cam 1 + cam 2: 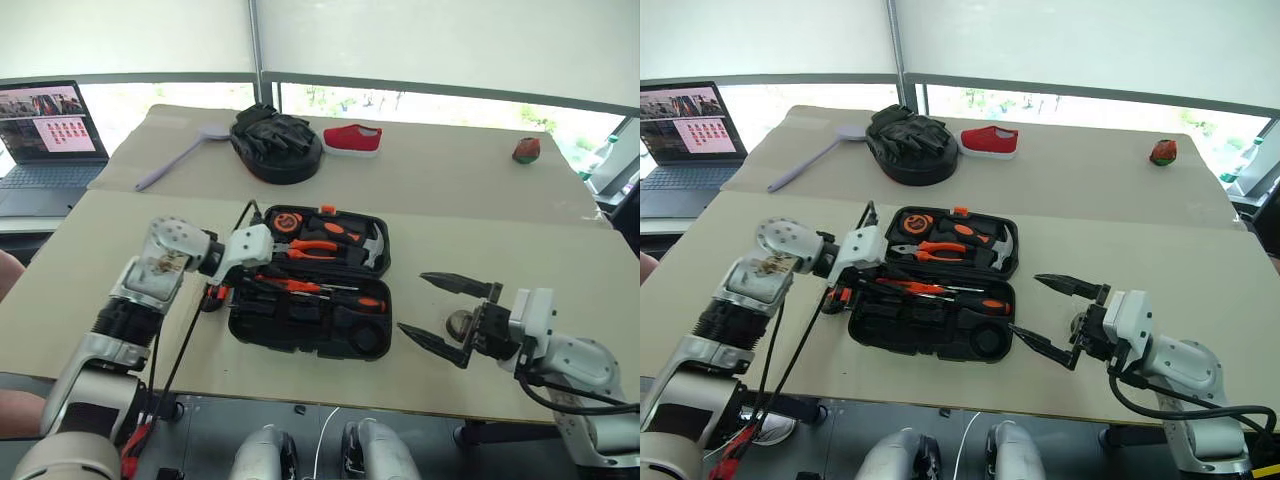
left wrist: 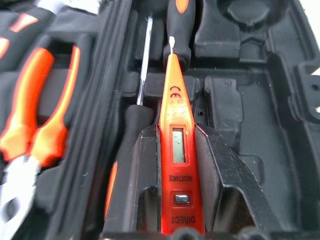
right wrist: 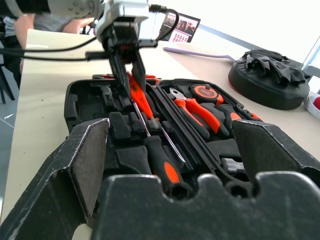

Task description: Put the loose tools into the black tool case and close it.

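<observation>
Your left gripper (image 2: 177, 210) is clamped on the thin orange screwdriver (image 2: 176, 135) over the open black tool case (image 1: 300, 335); your right gripper (image 1: 440, 312), right of the case, has fingers wide apart.

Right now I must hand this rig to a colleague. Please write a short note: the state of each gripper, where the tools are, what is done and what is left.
Left gripper: jaws shut on the thin orange screwdriver, held above the near half of the black tool case.
Right gripper: jaws wide open, holding nothing, beside the case's right end.
Case: lies open on the table. Pliers, hammer and tape measure sit in the far half. Two black-and-orange screwdrivers lie in the near half.
Left: seat the thin screwdriver, release it, put in any other loose tools, close the lid.
</observation>
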### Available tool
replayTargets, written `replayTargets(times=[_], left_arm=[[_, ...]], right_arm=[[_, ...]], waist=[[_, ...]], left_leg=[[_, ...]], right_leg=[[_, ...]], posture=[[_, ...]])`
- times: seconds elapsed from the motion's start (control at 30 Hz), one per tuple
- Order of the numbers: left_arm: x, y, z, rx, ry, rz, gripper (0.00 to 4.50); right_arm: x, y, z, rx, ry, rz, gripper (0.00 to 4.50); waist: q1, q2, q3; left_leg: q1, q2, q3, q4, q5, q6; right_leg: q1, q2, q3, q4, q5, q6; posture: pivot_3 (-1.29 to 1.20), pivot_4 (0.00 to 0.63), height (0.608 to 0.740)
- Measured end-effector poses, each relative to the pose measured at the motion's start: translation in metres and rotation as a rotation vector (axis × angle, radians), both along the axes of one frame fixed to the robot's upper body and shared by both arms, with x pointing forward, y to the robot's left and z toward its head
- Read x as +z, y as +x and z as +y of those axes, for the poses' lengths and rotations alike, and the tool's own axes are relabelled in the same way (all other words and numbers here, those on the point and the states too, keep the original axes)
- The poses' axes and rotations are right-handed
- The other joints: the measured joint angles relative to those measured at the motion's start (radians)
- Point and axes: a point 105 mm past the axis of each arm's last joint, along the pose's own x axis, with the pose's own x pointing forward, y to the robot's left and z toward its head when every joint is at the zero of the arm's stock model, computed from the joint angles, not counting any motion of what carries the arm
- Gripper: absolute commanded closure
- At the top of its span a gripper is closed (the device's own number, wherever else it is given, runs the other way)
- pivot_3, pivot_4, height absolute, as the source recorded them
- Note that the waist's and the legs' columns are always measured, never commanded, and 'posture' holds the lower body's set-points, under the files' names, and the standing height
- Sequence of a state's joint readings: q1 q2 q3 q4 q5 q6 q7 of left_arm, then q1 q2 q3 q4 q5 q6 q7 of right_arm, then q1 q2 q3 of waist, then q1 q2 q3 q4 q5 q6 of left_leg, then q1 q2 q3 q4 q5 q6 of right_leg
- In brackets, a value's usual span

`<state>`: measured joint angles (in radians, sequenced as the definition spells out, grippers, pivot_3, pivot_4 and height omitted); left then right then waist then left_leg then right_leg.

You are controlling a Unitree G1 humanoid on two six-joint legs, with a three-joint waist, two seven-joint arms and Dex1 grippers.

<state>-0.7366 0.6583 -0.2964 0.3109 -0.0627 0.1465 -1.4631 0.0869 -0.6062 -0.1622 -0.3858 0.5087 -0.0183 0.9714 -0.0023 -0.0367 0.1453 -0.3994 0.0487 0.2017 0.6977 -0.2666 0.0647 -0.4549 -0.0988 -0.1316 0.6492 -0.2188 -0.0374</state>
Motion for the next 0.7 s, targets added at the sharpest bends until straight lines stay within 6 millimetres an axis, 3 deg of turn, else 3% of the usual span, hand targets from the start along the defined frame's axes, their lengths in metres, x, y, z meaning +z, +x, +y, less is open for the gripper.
replayTargets(times=[0.7], left_arm=[[-0.011, -0.008, 0.011, 0.000, 0.121, 0.012, 4.00]], right_arm=[[-0.009, -0.006, 0.006, 0.032, -0.048, 0.026, 0.00]], waist=[[0.003, 0.001, -0.001]], left_leg=[[0.002, 0.001, 0.000, 0.000, 0.000, 0.000]], right_leg=[[0.001, 0.001, 0.002, 0.000, 0.000, 0.000]], posture=[[0.00, 0.150, 0.740]])
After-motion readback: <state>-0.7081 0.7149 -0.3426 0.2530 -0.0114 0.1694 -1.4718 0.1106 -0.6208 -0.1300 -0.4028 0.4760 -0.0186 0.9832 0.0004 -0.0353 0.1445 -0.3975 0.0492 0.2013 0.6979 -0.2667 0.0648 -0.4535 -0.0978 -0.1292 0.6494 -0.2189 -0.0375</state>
